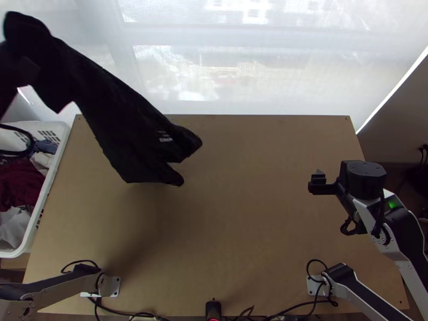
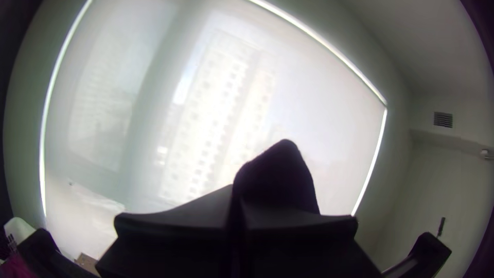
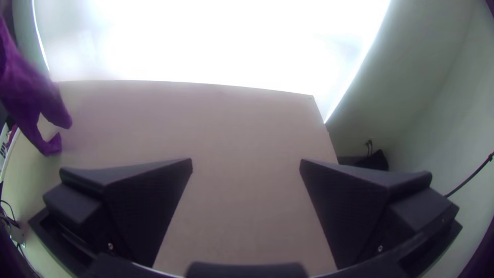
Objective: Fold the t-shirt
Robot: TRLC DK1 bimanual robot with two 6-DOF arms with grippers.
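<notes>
A black t-shirt (image 1: 123, 115) hangs bunched from the upper left in the top view, its lower end over the table's left half. My left gripper (image 1: 16, 67) is at that view's left edge, at the shirt's upper end. In the left wrist view the left gripper (image 2: 236, 211) is shut, with a dark fold of the t-shirt (image 2: 278, 177) standing up from between its fingers. Over the table's right side, apart from the shirt, is my right gripper (image 1: 319, 184). The right wrist view shows the right gripper (image 3: 246, 167) open with nothing between its fingers; the hanging t-shirt (image 3: 31, 92) is far off.
A white basket (image 1: 53, 176) with mixed clothes stands at the table's left edge. Bare wooden table (image 1: 246, 224) extends across the middle and right. Black cables (image 1: 299, 307) run along the near edge, and a translucent blind (image 1: 267, 69) hangs behind the far edge.
</notes>
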